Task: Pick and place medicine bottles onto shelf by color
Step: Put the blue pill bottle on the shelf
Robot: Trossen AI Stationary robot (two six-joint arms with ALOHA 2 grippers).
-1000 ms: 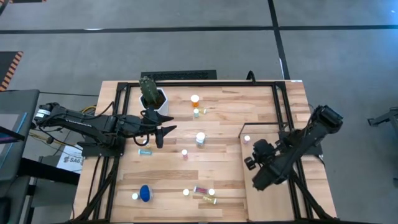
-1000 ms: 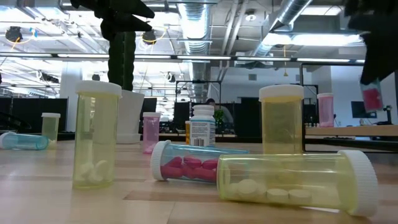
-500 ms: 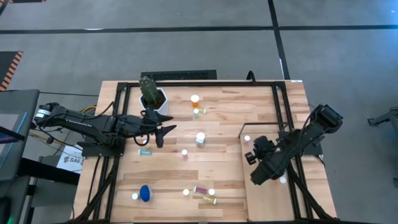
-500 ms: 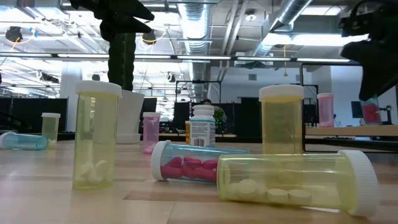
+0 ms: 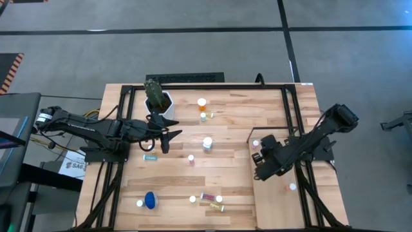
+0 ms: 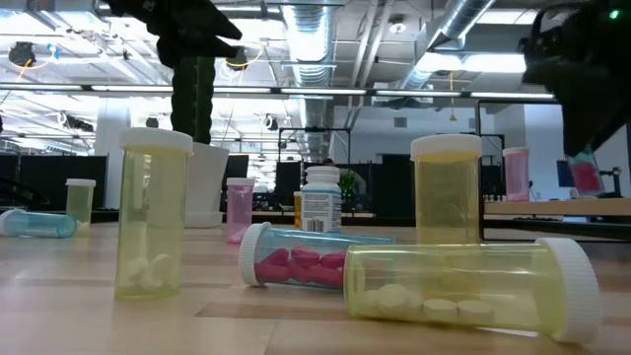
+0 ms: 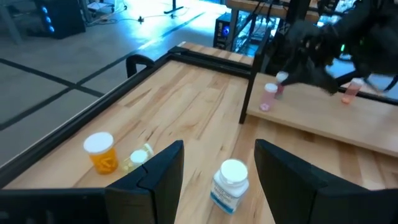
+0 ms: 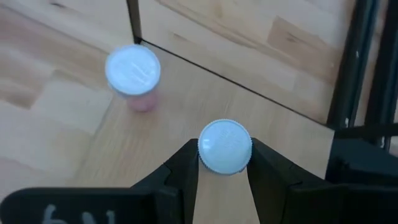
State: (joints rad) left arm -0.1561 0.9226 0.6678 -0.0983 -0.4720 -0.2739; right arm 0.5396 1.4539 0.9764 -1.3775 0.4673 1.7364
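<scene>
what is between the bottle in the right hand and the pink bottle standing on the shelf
Nothing: in the right wrist view only bare shelf separates the white-capped bottle held in the right hand from the pink bottle.

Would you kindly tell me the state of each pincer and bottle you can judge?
right pincer: shut on held blue bottle
left pincer: open, empty
standing pink bottle: upright on shelf
white bottle: upright
front yellow-green bottle: lying on its side

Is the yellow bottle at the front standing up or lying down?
Lying down. The yellow bottle rests on its side on the table, white cap pointing sideways.
</scene>
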